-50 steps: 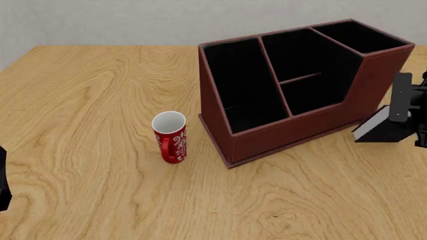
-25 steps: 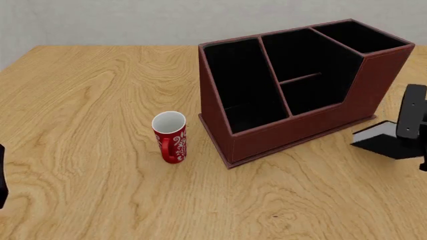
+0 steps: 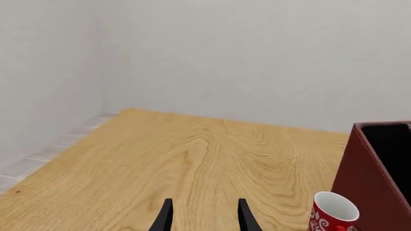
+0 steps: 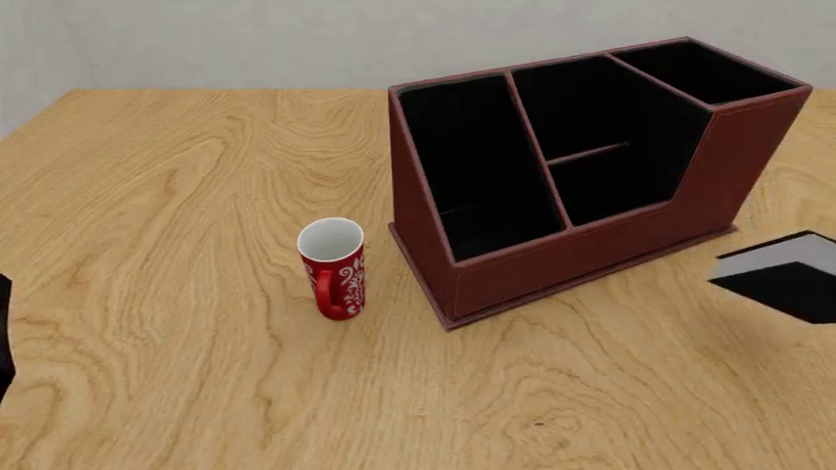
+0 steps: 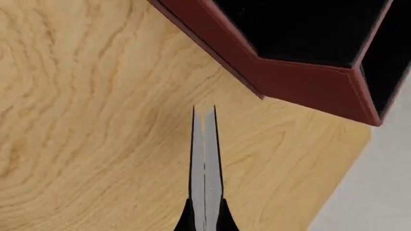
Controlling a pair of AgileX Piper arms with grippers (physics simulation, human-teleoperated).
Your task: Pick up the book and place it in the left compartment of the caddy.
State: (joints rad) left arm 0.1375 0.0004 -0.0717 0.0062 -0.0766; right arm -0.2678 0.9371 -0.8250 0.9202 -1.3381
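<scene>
Right wrist view shows the right gripper [image 5: 205,219] clamped on the book [image 5: 205,159], edge-on, beside the caddy [image 5: 301,82].

The left tool [image 3: 204,219] shows as two slim black fingers [image 3: 165,219], flat and blade-like, each tapering to a narrow pointed tip, plain and matte with no markings, screws or cables to be seen. Of the right tool [image 5: 205,219] only two thin black finger [image 5: 187,219] tips show at the picture's edge. In the front view a sliver of black arm body [image 4: 4,333] edges in at the left border
</scene>
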